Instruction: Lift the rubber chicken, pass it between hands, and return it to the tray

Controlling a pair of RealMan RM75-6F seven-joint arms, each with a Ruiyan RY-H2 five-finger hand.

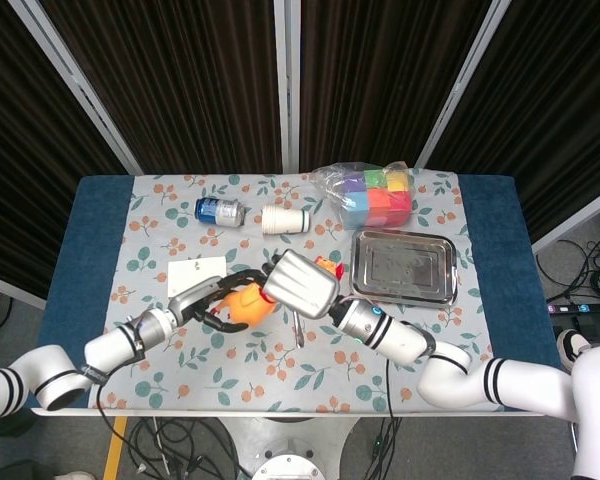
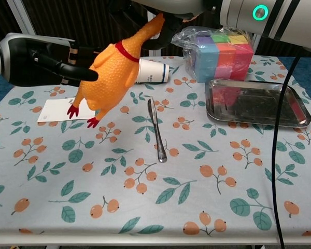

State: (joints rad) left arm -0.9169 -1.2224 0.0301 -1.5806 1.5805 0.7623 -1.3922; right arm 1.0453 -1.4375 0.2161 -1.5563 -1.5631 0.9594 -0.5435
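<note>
Rubber chicken [image 2: 111, 72] lifted, mid-air left of tray [image 2: 256, 120]. My right hand [image 1: 300, 284] grips its head; left hand [image 2: 46, 59] fingers wrapping body, hold unconfirmed. Handover underway; release and tray return remain.

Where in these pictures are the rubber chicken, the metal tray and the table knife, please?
rubber chicken [image 2: 111, 70]: chest view, on its orange body.
metal tray [image 2: 295, 111]: chest view, on its right rim.
table knife [image 2: 155, 129]: chest view, at the middle of its length, where blade meets handle.
</note>
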